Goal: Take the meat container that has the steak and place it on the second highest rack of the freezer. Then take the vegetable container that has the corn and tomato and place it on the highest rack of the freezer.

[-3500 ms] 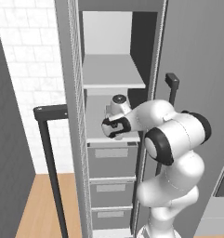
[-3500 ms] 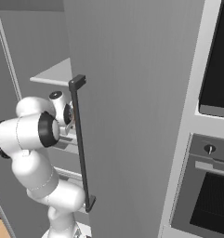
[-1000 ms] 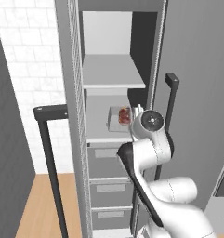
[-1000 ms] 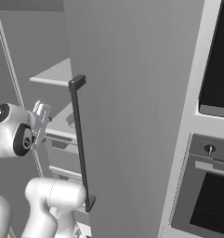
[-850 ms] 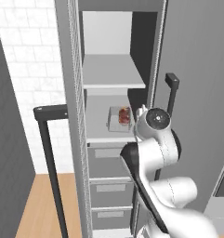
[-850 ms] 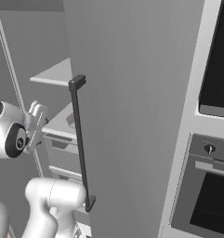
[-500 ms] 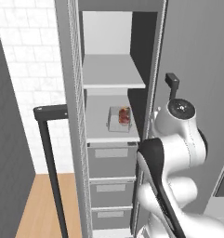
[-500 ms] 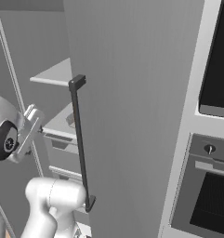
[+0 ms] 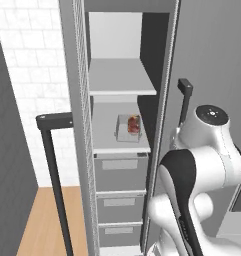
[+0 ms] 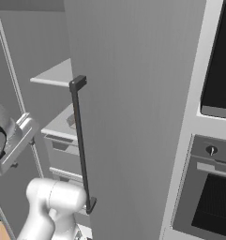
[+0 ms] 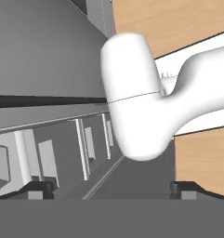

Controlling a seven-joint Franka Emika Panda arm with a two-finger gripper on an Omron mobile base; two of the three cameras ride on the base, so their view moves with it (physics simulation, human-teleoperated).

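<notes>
Steak point(image 9: 134, 124) sits in its container point(image 9: 128, 128) on your freezer's point(image 9: 122, 125) second highest rack point(image 9: 108, 142); your tool point(image 11: 112, 186) is spread wide, empty.

freezer point(image 9: 82, 150) open in front. highest rack point(image 9: 119, 80) bare, free room above it. second highest rack point(image 9: 104, 135) carries meat container point(image 9: 128, 128) with steak point(image 9: 134, 124) toward right; left part free. door handle point(image 10: 81, 145) and door edge flank opening on right.
</notes>
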